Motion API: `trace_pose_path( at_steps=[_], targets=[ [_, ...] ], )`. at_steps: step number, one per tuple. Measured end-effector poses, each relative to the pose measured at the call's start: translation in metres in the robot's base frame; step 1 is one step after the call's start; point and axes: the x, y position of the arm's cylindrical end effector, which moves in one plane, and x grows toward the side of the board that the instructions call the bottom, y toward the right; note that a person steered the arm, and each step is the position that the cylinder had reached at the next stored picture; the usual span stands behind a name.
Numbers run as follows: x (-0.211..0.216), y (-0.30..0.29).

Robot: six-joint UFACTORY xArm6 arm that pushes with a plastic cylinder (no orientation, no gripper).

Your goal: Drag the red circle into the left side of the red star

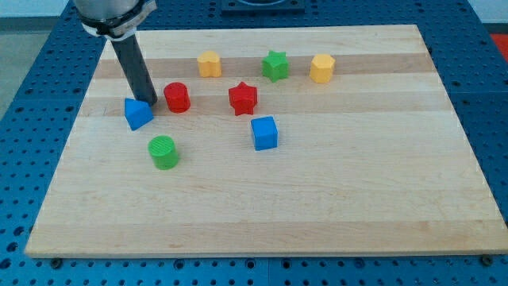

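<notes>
The red circle [177, 97] stands on the wooden board [317, 206], left of centre. The red star [243, 98] stands to its right, with a gap between them. My tip [150, 103] touches the board just left of the red circle, between it and the blue block [137, 114]. The rod leans up to the view's top left. The tip is close to the red circle's left side; I cannot tell if it touches.
A green cylinder [163, 152] sits below the blue block. A blue cube [264, 133] sits below the red star. Along the top stand a yellow block [209, 64], a green star [275, 65] and a yellow hexagon [321, 68].
</notes>
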Motion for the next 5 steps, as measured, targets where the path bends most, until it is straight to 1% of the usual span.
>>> trace_pose_path(
  at_steps=[2,4,5],
  targets=[
    [0.0,0.022],
    [0.0,0.08],
    [0.001,0.08]
  ],
)
